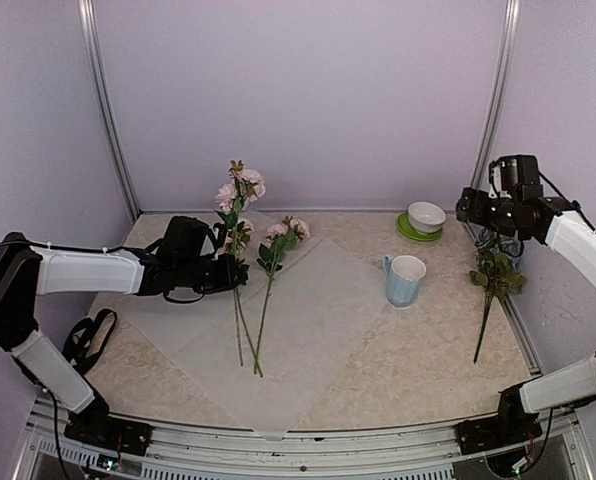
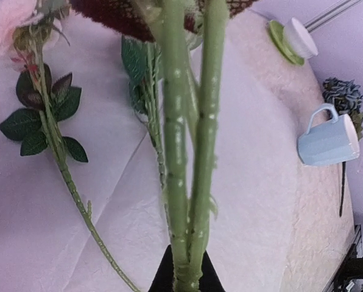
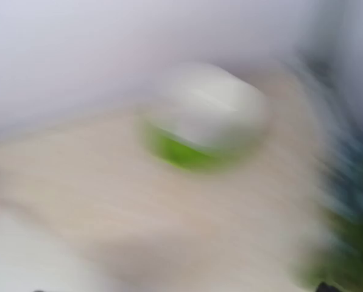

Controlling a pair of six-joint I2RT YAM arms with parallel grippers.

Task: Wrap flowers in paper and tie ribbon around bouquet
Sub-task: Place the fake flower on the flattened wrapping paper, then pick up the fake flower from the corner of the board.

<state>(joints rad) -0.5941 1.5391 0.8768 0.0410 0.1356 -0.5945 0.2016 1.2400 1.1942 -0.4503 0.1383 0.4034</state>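
Left gripper clamps rose stems over paper.
Thin stems could slip; right gripper blurred, but open and empty.

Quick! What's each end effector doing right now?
Left end effector: closed on the thin green stems of the pale pink artificial flowers.
Right end effector: open and empty; its view is blurred.

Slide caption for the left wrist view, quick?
Left fingers shut on flower stems over frosted paper, blue mug beyond.
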